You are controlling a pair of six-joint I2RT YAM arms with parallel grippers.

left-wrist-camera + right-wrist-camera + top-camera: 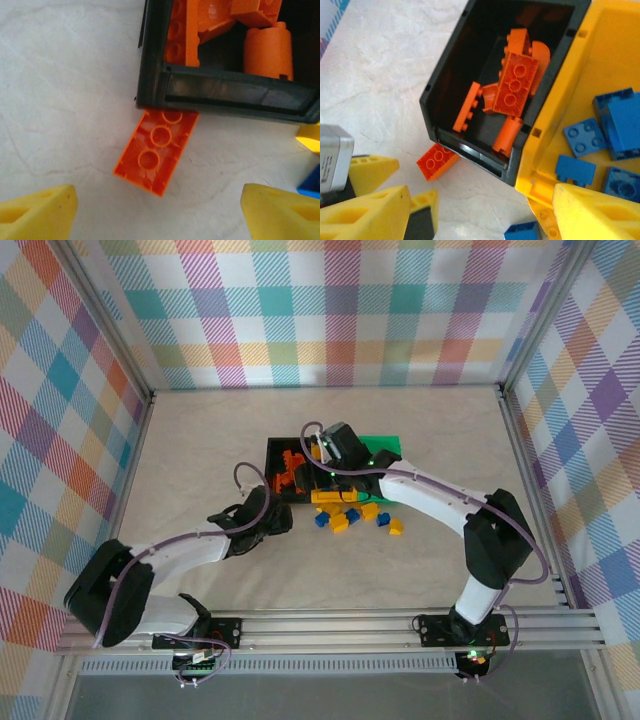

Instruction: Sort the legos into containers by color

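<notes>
Partway done: orange bricks (515,85) lie in the black bin (427,100) at the worktop (200,450) centre, blue bricks (580,140) in the yellow bin (600,60), while a stray orange brick (157,150) touches the black bin outside, before the open, empty left claw (160,212), the right claw (482,200) open too.

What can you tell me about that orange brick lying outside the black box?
The orange brick is a small glossy plastic oblong, with a row of three rings on its upward face. It lies flat and askew on the pale table, its far end at the near corner of the black box. Nothing grips it.
</notes>
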